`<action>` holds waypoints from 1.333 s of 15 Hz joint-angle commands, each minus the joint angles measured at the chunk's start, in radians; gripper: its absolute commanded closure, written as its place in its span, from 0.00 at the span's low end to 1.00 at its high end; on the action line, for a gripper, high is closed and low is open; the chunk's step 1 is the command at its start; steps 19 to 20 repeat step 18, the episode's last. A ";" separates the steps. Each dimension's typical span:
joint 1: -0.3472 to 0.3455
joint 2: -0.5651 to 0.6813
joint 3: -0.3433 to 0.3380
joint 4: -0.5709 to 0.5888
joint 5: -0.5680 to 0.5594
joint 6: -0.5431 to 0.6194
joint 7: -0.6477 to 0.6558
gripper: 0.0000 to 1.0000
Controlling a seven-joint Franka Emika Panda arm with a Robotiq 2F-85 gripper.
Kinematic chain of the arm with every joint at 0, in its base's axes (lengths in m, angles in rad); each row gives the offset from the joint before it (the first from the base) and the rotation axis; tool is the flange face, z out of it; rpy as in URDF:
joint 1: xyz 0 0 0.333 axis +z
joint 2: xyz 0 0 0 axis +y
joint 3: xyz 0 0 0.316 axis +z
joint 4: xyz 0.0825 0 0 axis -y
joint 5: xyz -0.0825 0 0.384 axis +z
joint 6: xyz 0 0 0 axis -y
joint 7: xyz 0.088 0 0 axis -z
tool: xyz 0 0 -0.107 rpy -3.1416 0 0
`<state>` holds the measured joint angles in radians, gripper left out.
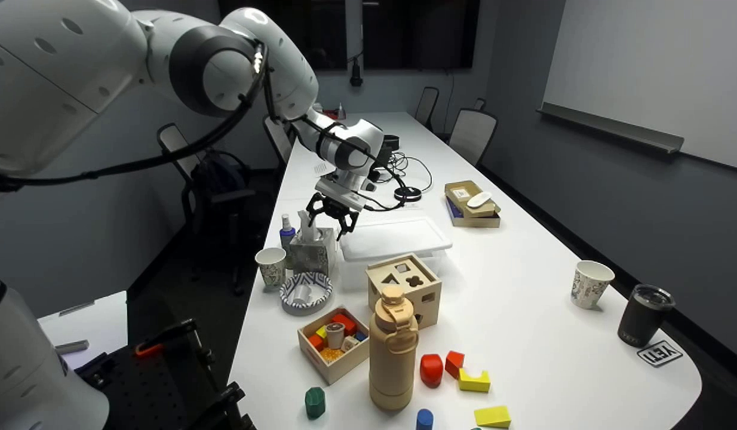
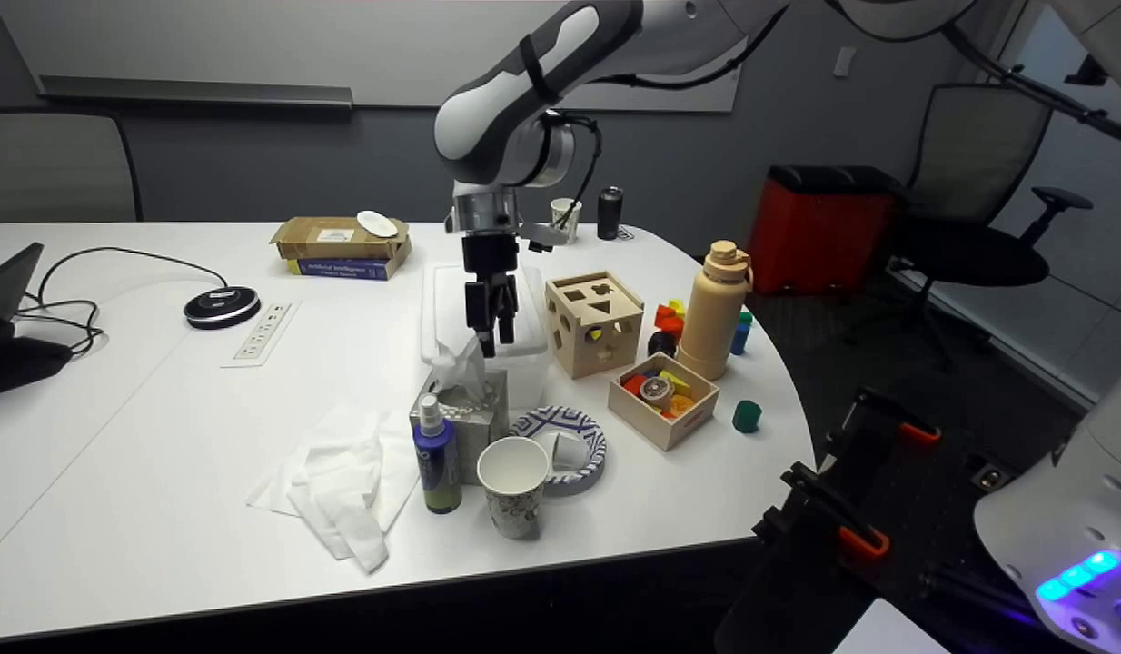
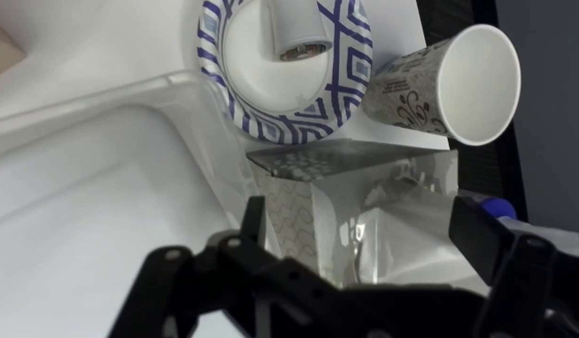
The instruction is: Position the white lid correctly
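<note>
The white lid [image 1: 395,237] lies on top of a clear plastic bin [image 1: 355,275]. It also shows in an exterior view [image 2: 442,313], partly behind the arm, and fills the left of the wrist view [image 3: 106,202]. I cannot tell whether it is fully seated on the bin's rim. My gripper [image 1: 329,226] is open and empty, pointing down over the side of the lid nearest the tissue box. In the wrist view the gripper [image 3: 364,230] has one finger near the lid's edge and the other beyond the tissue box [image 3: 289,211], which shows between the fingers, below them.
A spray bottle [image 2: 436,454], a paper cup [image 2: 513,490] and a patterned bowl [image 2: 570,431] stand near the tissue box. A wooden shape cube [image 1: 404,286], a block tray [image 1: 338,364] and a tan bottle [image 1: 393,352] are beside the bin. Cardboard boxes [image 1: 473,209] lie farther back.
</note>
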<state>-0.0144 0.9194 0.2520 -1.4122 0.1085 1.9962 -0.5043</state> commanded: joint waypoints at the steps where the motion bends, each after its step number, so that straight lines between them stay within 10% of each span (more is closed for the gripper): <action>1: 0.005 -0.156 0.004 -0.101 0.015 -0.009 0.031 0.00; 12: 0.061 -0.627 -0.094 -0.424 -0.027 0.045 0.279 0.00; 20: 0.070 -0.740 -0.133 -0.510 -0.079 0.080 0.353 0.00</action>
